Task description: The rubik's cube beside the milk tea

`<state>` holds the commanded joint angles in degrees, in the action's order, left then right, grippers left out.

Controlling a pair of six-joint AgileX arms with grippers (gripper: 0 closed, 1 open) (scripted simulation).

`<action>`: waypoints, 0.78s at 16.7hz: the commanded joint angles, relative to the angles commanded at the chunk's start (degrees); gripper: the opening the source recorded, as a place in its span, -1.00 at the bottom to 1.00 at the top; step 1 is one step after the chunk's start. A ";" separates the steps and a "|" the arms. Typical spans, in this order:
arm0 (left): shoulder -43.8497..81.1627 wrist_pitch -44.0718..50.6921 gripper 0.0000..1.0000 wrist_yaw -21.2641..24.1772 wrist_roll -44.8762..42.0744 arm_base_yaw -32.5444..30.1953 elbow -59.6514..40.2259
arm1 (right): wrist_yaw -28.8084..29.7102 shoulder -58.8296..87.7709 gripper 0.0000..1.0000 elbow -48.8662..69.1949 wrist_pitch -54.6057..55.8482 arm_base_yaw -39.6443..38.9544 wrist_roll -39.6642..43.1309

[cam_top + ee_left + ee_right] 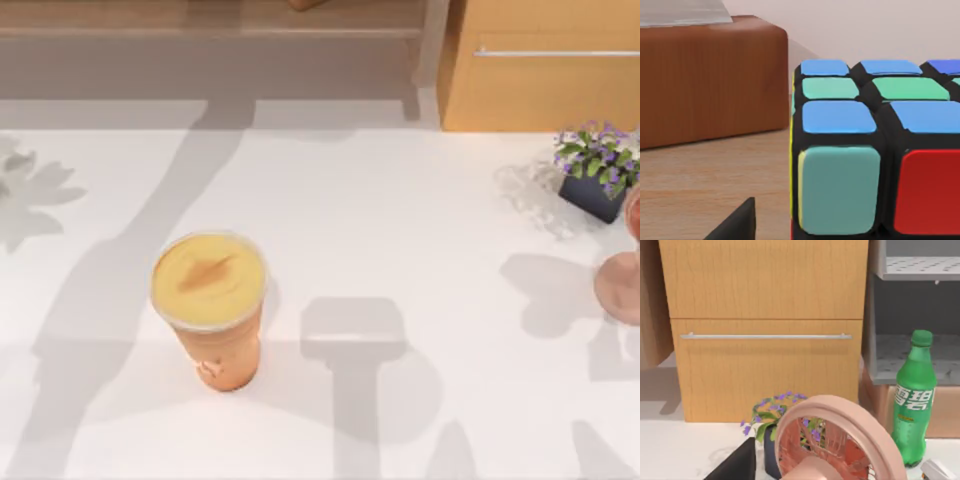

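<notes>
Wooden cabinet (540, 70) behind sunlit white table (400, 220).

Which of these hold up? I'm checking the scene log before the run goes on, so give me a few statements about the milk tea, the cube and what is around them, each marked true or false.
1. The milk tea stands upright on the white table. True.
2. In the left wrist view the rubik's cube rests on a wooden surface near a brown wooden box. True.
3. The rubik's cube already sits touching the milk tea. False: in the top view the cup stands alone.
4. A green bottle shows in the right wrist view. True.
5. The potted plant has red flowers. False: they are purple.
</notes>
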<state>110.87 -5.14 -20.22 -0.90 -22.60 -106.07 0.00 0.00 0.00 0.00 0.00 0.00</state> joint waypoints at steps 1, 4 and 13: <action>0.12 0.03 1.00 0.02 0.00 0.02 -0.13 | 0.00 0.00 1.00 0.00 0.00 0.00 0.00; 0.12 0.03 1.00 0.02 0.00 0.02 -0.13 | 0.00 0.00 1.00 0.00 0.00 0.00 0.00; 0.12 0.03 -0.36 0.02 0.00 0.02 -0.13 | 0.00 0.00 1.00 0.00 0.00 0.00 0.00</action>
<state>110.99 -5.11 -20.19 -0.90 -22.58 -106.20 0.00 0.00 0.00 0.00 0.00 0.00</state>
